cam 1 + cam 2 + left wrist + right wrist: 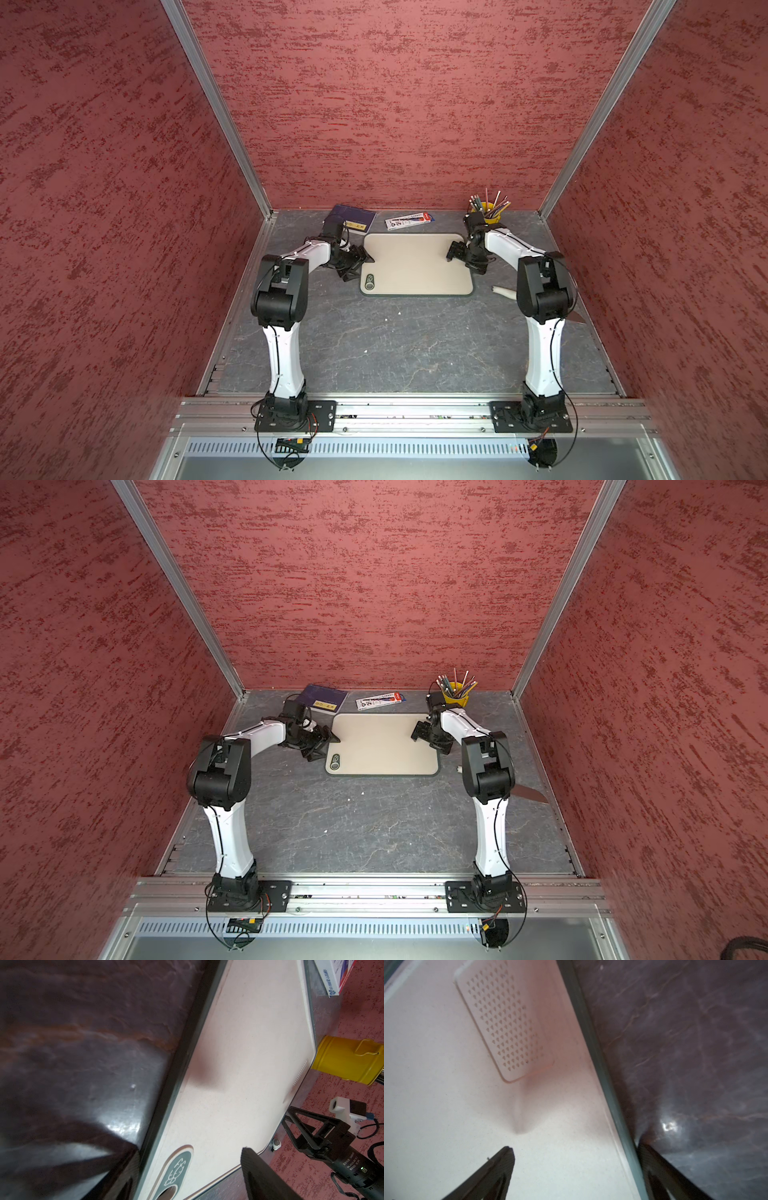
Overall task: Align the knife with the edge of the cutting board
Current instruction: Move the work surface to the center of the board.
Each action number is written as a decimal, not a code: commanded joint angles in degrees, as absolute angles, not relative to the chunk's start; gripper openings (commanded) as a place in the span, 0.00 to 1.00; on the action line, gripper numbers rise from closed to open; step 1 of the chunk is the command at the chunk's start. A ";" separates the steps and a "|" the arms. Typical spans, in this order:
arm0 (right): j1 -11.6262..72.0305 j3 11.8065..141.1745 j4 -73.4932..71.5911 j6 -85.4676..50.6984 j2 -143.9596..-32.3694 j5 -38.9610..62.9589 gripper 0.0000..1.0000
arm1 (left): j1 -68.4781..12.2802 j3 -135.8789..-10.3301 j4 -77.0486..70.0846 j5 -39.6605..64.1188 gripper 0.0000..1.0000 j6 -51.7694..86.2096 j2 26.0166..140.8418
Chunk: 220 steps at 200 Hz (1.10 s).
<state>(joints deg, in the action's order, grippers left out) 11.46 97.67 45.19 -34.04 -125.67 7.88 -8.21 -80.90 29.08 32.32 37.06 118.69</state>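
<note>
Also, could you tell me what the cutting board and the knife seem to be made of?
The cutting board: likely plastic or composite; matte, finely speckled beige face with thin dark rim. The knife: reddish-brown blade, probably shiny steel mirroring the red walls; off-white handle, smooth, probably plastic.

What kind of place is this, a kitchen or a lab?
Probably a robot test booth, not a kitchen: red walls in a metal frame, two arms bolted to a rail, and staged props like a board and pencil cup.
</note>
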 commanded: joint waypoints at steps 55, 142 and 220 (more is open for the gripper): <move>16.96 94.76 42.35 -35.18 -124.74 25.66 0.97 | -15.68 -73.87 30.89 38.69 0.81 36.50 120.82; 17.36 91.02 40.81 -36.16 -122.72 25.78 0.97 | -14.06 -69.87 30.14 39.13 0.79 35.71 117.75; 17.97 88.15 39.99 -36.10 -120.94 24.73 0.98 | -12.60 -67.68 30.67 38.23 0.79 35.26 115.70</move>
